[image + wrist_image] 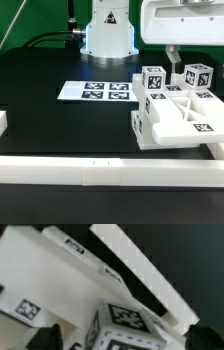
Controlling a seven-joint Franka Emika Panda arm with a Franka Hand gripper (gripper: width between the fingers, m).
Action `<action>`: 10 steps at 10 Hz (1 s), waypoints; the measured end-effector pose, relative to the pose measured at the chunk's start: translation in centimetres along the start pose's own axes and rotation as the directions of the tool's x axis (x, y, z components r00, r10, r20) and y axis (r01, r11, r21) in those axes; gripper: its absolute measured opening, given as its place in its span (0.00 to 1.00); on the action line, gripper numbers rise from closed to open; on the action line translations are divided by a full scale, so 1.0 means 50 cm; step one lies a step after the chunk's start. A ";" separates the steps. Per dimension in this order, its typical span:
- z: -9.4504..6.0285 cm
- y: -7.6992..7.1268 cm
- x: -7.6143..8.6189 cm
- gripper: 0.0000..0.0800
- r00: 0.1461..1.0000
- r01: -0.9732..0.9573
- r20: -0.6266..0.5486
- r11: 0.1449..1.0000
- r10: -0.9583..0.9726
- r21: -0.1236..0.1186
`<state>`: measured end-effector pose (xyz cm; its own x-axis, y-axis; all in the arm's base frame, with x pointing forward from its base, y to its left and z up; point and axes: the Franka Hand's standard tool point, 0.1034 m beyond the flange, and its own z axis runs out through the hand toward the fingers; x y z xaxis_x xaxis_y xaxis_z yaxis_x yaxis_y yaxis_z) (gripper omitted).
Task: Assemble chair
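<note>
My end effector (179, 60) hangs spread just above the chair (180, 108), fingers (205, 334) either side of a tagged cube (128, 321), pinching nothing. The chair sits on the black surface (60, 125), right of the marker board (95, 91) in the exterior view, against the border rail (90, 172). Risk: lifting crooked could clip the cube and knock it loose; seating unclear.

The chair (176, 108), a chunky white plastic body (square black-and-white tags on several faces), stands at the right of the exterior view's frame on the dark table, two tagged cubes rising from its top
</note>
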<state>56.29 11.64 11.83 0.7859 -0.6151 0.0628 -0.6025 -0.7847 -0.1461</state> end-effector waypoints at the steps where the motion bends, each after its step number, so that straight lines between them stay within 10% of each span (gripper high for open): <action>1: -0.003 -0.004 -0.001 0.79 0.999 0.053 -0.001 0.999 -0.053 0.003; 10: -0.011 0.015 0.018 0.81 0.952 0.277 0.143 0.960 -0.271 -0.028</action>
<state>56.50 10.46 12.33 0.9311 -0.3623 -0.0421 -0.3647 -0.9262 -0.0956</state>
